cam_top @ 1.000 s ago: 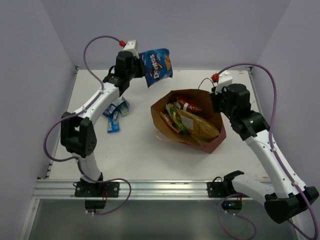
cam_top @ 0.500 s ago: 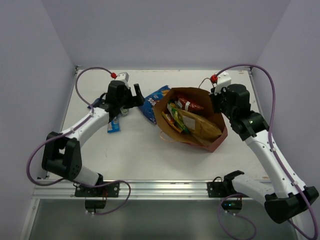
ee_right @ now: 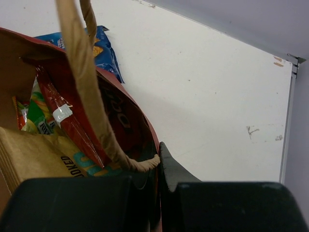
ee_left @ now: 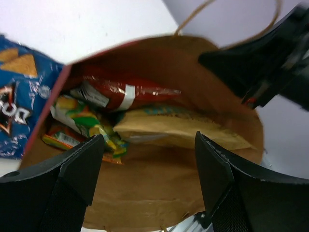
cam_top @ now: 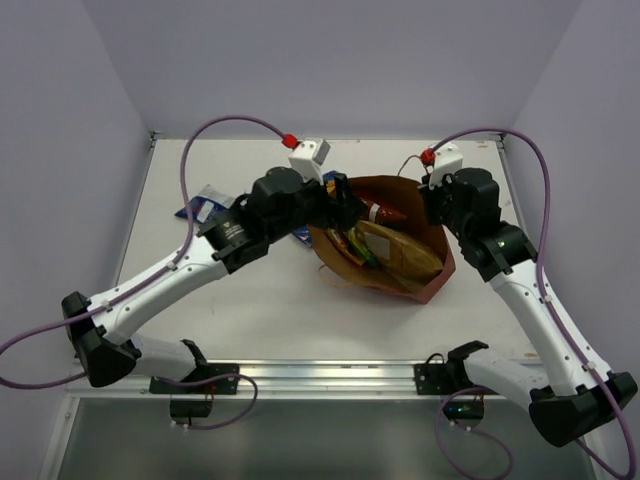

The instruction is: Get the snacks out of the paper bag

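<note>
The paper bag (cam_top: pixel 432 284) stands open right of the table's middle, brick-red outside and tan inside. Snacks lie in it: a red packet (ee_left: pixel 120 92), a yellow-green packet (ee_left: pixel 82 118) and a larger tan-teal bag (ee_left: pixel 178 126). My left gripper (ee_left: pixel 148 145) hangs open over the bag's left rim (cam_top: pixel 338 203), with nothing between its fingers. My right gripper (ee_right: pixel 158 155) is shut on the bag's far right rim (cam_top: pixel 432 208), next to a loop handle (ee_right: pixel 79 58). A blue chip bag (ee_left: pixel 14 111) lies on the table just left of the paper bag.
Small blue-white packets (cam_top: pixel 204 206) lie on the table at the far left, partly behind my left arm. Purple cables arch over both arms. Pale walls close in the back and sides. A metal rail (cam_top: pixel 320 376) runs along the near edge.
My left gripper opened and dropped the blue chip bag beside the paper bag, then swung right to the bag's mouth. The right gripper kept its hold.
</note>
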